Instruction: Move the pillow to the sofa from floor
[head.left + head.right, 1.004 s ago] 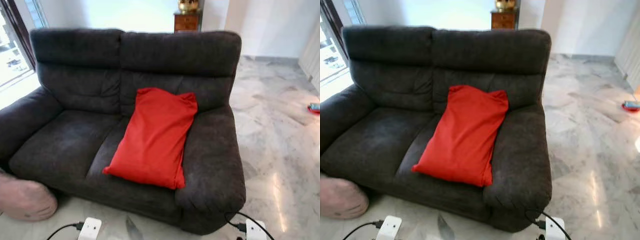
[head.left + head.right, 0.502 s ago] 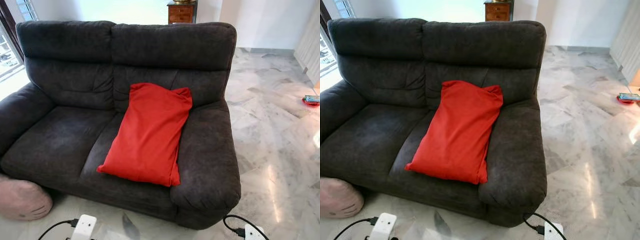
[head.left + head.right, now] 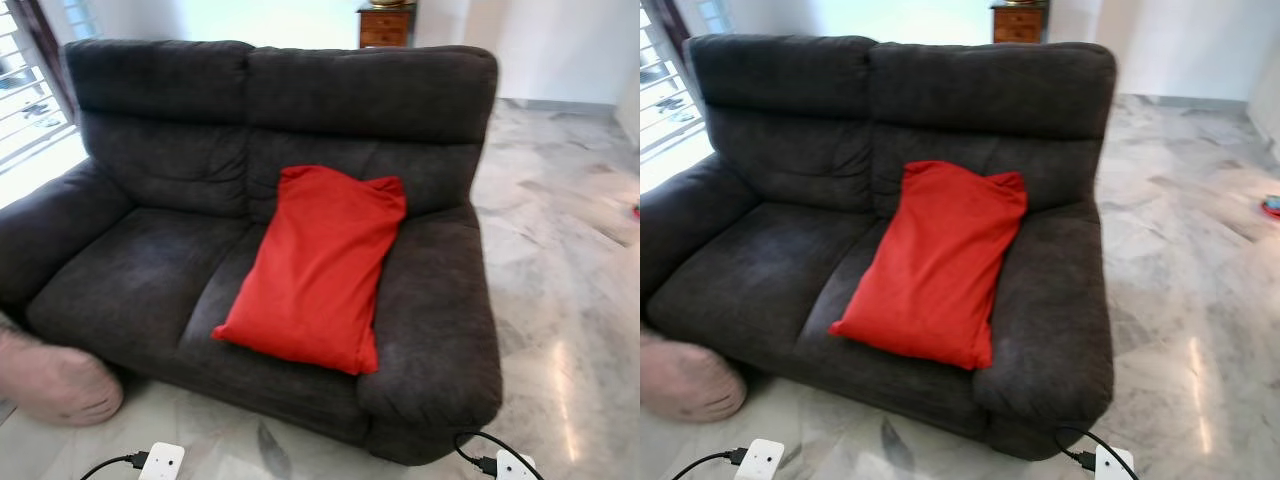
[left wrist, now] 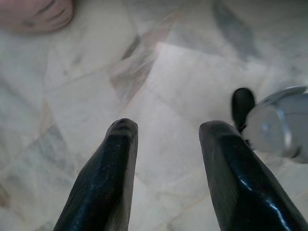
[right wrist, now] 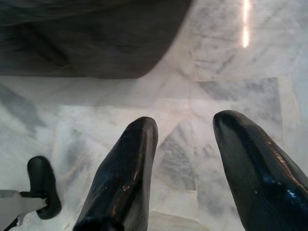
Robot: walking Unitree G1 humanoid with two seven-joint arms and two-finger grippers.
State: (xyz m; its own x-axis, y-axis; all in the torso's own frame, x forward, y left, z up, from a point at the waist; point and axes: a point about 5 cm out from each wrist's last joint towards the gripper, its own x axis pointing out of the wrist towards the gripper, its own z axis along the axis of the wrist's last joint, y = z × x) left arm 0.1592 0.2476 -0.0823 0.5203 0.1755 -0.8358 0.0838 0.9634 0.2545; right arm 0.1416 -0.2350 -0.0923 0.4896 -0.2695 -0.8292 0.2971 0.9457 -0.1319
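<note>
Where one red pillow (image 3: 315,268) rests, one sofa (image 3: 150,290), two seats

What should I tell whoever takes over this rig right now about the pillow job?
Left tool: open, holding nothing, pointed down at the marble floor.
Right tool: open, holding nothing, also over bare floor near the sofa's base.
Red pillow: lying on the dark sofa, on the seat on the robot's right, its top leaning against the backrest.
Pink pillow: on the floor at the sofa's front corner on the robot's left.
Done: the red pillow is on the sofa.
Left: probably the pink pillow, if it counts as part of the job; neither tool is holding it yet.
</note>
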